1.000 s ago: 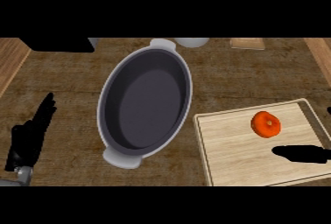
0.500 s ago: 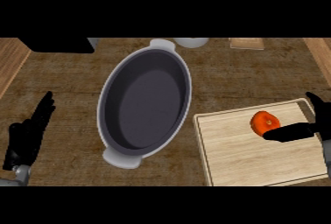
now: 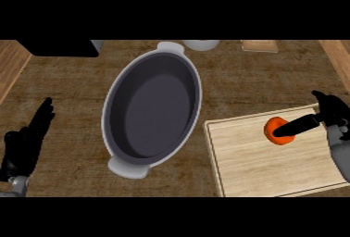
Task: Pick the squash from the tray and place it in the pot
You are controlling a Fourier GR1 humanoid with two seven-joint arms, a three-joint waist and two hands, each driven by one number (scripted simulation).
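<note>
The left hand (image 3: 24, 146) sits at the lower left edge of the head view, held above the counter (image 3: 68, 92). Its fingers are straight and spread slightly apart, pointing away from the robot, and it holds nothing.

The tray (image 3: 273, 169) is a light wooden board at the lower right. It lies flat on the counter, and its left edge is just beside the pot's near right side.

The right hand (image 3: 329, 111) enters from the right edge, above the tray's far right corner. One straight black finger (image 3: 301, 124) extends leftward and lies across the right part of the squash (image 3: 272, 130). The other fingers stay apart from the squash, and none are seen curled around it.

The squash is a small orange body. It rests on the tray near the tray's far edge, right of centre.

The pot (image 3: 153, 111) is a dark oval vessel with a pale rim and a pale handle at each end. It stands left of the tray, at the centre of the view, with its long axis tilted slightly.

Beyond the pot, along the far edge, are a black block (image 3: 58, 47), a pale round object (image 3: 200, 44) and a small wooden item (image 3: 259, 45).
</note>
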